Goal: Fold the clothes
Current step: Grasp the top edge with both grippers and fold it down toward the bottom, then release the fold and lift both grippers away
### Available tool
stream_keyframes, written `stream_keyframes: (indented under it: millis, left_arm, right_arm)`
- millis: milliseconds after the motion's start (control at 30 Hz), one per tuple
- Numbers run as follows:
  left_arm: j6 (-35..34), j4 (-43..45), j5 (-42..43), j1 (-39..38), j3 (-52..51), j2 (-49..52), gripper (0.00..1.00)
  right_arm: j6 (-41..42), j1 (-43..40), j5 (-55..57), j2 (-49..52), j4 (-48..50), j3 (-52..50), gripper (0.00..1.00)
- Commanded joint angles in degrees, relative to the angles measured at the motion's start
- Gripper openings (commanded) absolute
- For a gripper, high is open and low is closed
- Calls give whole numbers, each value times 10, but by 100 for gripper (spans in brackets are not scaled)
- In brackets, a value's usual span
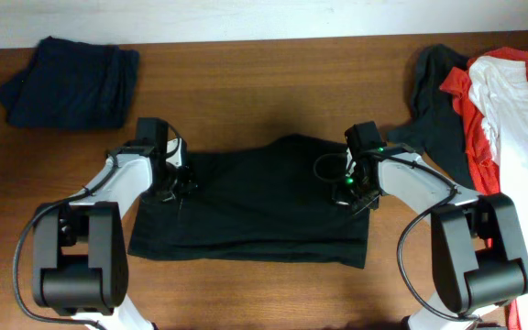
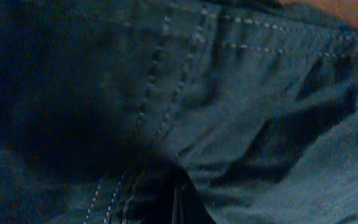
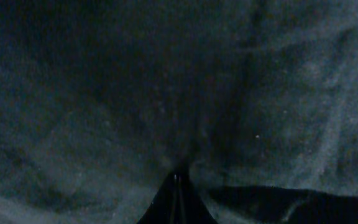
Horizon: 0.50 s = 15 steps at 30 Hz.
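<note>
A dark garment (image 1: 255,211) lies flat and partly folded in the middle of the wooden table (image 1: 246,82). My left gripper (image 1: 176,181) is down on its upper left edge. My right gripper (image 1: 349,189) is down on its upper right edge. In the left wrist view the fingers (image 2: 178,190) are closed to a point, with dark cloth with pale stitching (image 2: 166,93) bunched at the tip. In the right wrist view the fingers (image 3: 178,183) are also closed to a point, with the plain dark cloth (image 3: 166,93) puckered at the tip.
A folded navy garment (image 1: 70,84) lies at the back left. A pile of unfolded clothes sits at the right edge: a dark piece (image 1: 436,96), a red one (image 1: 473,137) and a white one (image 1: 519,110).
</note>
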Motion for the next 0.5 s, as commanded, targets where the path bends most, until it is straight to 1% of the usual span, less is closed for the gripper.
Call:
stream_keyframes:
  millis: [0, 67, 100, 133, 167, 200, 233, 267, 300, 333, 367, 400, 433, 467]
  left_arm:
    - [-73, -42, -150, 69, -14, 39, 1]
    - [-87, -94, -151, 120, -2, 30, 0]
    - [-88, -112, -151, 128, 7, 23, 0]
    - [-88, -152, -151, 135, 31, -4, 0]
    - [-87, -172, -151, 134, 54, -38, 0]
    - [-80, -172, -151, 131, 63, -62, 0]
    - [-74, -162, -151, 123, 70, -89, 0]
    - [-53, -116, -143, 101, 70, -110, 4]
    - [-31, -92, -127, 88, 70, -108, 7]
    - [-4, -69, -102, 72, 70, -100, 10]
    - [4, -51, -95, 56, 70, -88, 13]
    - [4, -24, -94, 36, 70, -62, 19]
    - [5, -3, -94, 23, 70, -37, 23]
    - [5, 11, -93, 18, 70, -12, 24]
  right_arm:
    - [-2, 0, 56, 56, -4, -8, 4]
    - [-2, -10, 57, 52, -47, 15, 4]
    - [-2, -15, 57, 48, -80, 39, 4]
    - [-2, -18, 78, 40, -130, 80, 4]
    - [-4, -17, 86, 30, -175, 130, 4]
    - [-5, -17, 87, 28, -195, 157, 4]
    - [-7, -17, 86, 28, -212, 194, 14]
    - [-13, -17, 85, 28, -183, 213, 78]
    - [-36, -17, 75, 30, -156, 213, 86]
    - [-57, -17, 50, 33, -129, 213, 86]
    - [-61, -17, 38, 40, -111, 213, 79]
    - [-64, -17, 38, 50, -94, 213, 57]
    - [-63, -17, 38, 61, -82, 213, 31]
    - [-61, -17, 38, 72, -71, 213, 27]
